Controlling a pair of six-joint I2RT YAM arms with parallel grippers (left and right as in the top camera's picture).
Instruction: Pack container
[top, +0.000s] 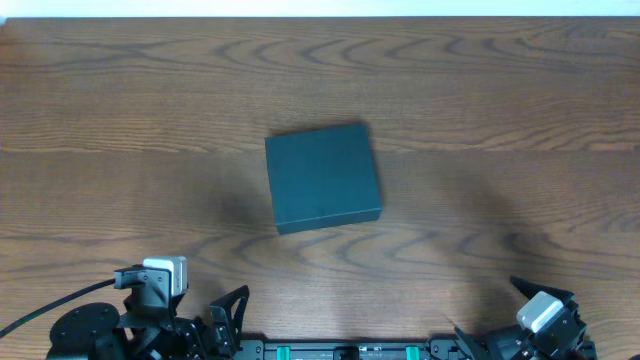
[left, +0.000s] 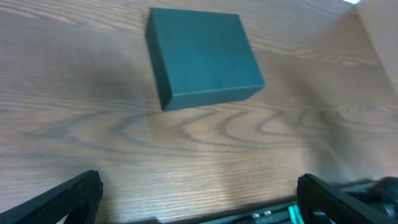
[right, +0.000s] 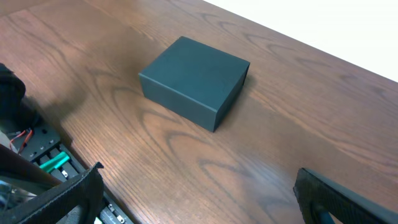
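The container (top: 322, 177) is a dark teal matte box with its lid shut, lying flat in the middle of the wooden table. It also shows in the left wrist view (left: 202, 56) and the right wrist view (right: 194, 79). My left gripper (left: 199, 196) is open and empty at the table's near left edge, well short of the box. My right gripper (right: 202, 193) is open and empty at the near right edge, also apart from the box. No hand tools or other items to pack are in view.
The wooden table (top: 500, 120) stretches around the box. The arm bases and a black rail with green parts (top: 345, 350) run along the near edge. A pale wall edge (top: 320, 8) lines the far side.
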